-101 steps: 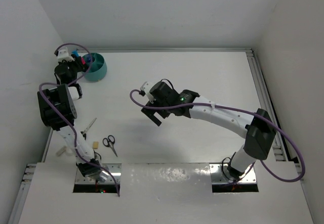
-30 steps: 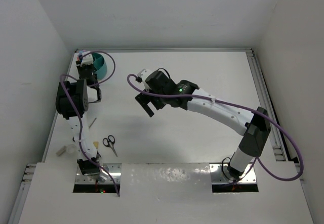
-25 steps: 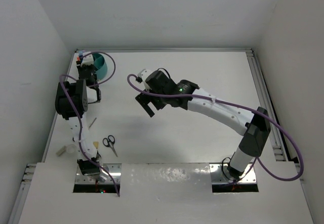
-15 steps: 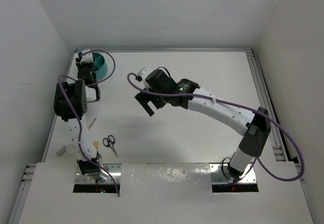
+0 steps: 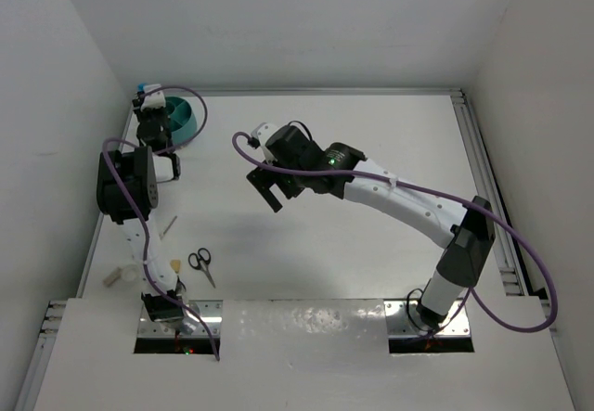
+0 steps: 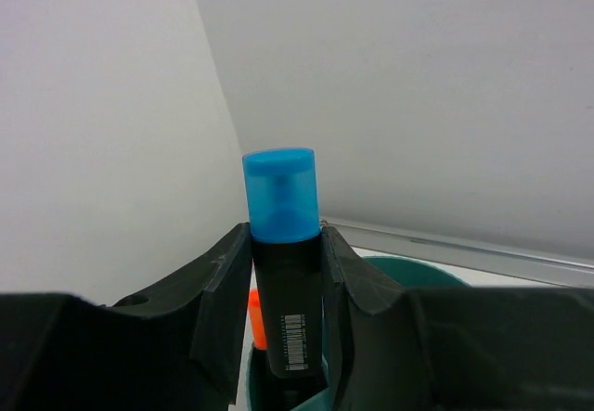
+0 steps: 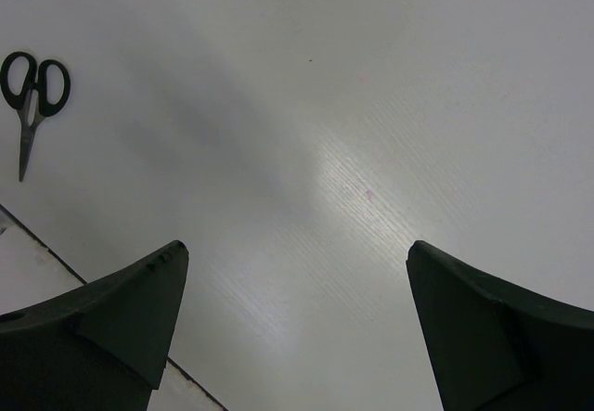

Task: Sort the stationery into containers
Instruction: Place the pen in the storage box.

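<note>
**Blue-capped marker poised at the cup; scissors and small pieces left to sort**

The left end effector (image 6: 283, 244) is clamped on a black marker (image 6: 281, 281) with a light-blue cap, held upright at the near rim of the teal cup (image 6: 408, 268) in the far-left corner. An orange item (image 6: 257, 323) already shows inside the cup, so sorting looks partly done. The right end effector (image 7: 292, 281) hovers over mid-tabletop, spread wide and empty.

Left to sort on the left side are the black-handled scissors (image 5: 201, 263), a tan eraser (image 5: 174, 264) just beside them, and a thin pale piece (image 5: 168, 225), perhaps a pen but too small to tell.

The tabletop (image 5: 371, 133) is smooth and white, and plain white walls (image 5: 278, 21) close it in. A metal rail (image 5: 473, 142) runs along its right edge.
</note>
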{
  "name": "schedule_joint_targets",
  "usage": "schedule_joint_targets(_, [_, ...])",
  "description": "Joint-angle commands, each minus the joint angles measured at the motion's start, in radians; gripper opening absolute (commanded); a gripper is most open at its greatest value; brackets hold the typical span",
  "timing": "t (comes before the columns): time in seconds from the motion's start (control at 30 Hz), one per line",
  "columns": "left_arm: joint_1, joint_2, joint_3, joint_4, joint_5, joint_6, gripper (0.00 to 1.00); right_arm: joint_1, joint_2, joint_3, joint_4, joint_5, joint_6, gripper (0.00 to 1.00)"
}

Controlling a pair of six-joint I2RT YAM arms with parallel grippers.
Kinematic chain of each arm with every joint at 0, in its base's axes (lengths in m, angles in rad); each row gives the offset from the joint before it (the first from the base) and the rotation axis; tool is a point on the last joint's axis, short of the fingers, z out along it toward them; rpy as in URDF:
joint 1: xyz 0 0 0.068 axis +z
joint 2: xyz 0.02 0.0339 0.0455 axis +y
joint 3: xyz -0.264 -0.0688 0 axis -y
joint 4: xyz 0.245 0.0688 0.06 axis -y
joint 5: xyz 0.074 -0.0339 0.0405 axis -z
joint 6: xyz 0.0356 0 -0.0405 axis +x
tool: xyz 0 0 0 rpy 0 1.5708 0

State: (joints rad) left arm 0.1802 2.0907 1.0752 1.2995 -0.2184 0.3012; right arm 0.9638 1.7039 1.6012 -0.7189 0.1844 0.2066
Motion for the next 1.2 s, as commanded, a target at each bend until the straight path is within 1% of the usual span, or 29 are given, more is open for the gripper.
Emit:
schedule_joint_targets(0.0, [0.024, 0.023, 0.038, 0.25, 0.025, -0.001, 0.0, 0.001, 0.006, 0.045, -0.001, 0.02, -0.001, 0.99])
schedule_joint_targets(0.2, [0.041, 0.055, 0.032, 0.268, 0.06, -0.043, 0.0, 0.0, 0.031, 0.085, -0.019, 0.017, -0.003, 0.99])
schedule_joint_targets(0.37, [0.051, 0.11, -0.001, 0.382, 0.125, -0.037, 0.0, 0.0, 0.031, 0.089, -0.031, 0.023, -0.006, 0.99])
schedule_joint_targets(0.57, [0.071, 0.172, 0.031, 0.461, 0.163, -0.056, 0.0, 0.0, 0.048, 0.121, -0.054, 0.02, -0.006, 0.99])
schedule_joint_targets(0.73, [0.08, 0.196, 0.029, 0.507, 0.172, -0.079, 0.0, 0.0, 0.042, 0.115, -0.054, 0.023, -0.006, 0.99])
schedule_joint_targets(0.77, [0.082, 0.204, 0.029, 0.547, 0.177, -0.076, 0.0, 0.0, 0.04, 0.117, -0.053, 0.023, -0.006, 0.99])
schedule_joint_targets(0.87, [0.085, 0.232, 0.034, 0.592, 0.201, -0.062, 0.0, 0.0, 0.049, 0.121, -0.057, 0.02, -0.009, 0.99])
schedule_joint_targets(1.03, [0.088, 0.224, 0.019, 0.564, 0.209, -0.082, 0.0, 0.0, 0.056, 0.128, -0.062, 0.023, -0.009, 0.99])
schedule_joint_targets(1.07, [0.087, 0.221, 0.011, 0.555, 0.209, -0.083, 0.02, 0.0, 0.05, 0.118, -0.057, 0.02, -0.009, 0.99])
schedule_joint_targets(1.1, [0.087, 0.215, 0.011, 0.554, 0.208, -0.088, 0.13, 0.0, 0.049, 0.115, -0.054, 0.02, -0.01, 0.99])
schedule_joint_targets(1.17, [0.087, 0.204, 0.008, 0.541, 0.205, -0.094, 0.24, 0.0, 0.048, 0.109, -0.053, 0.02, -0.009, 0.99])
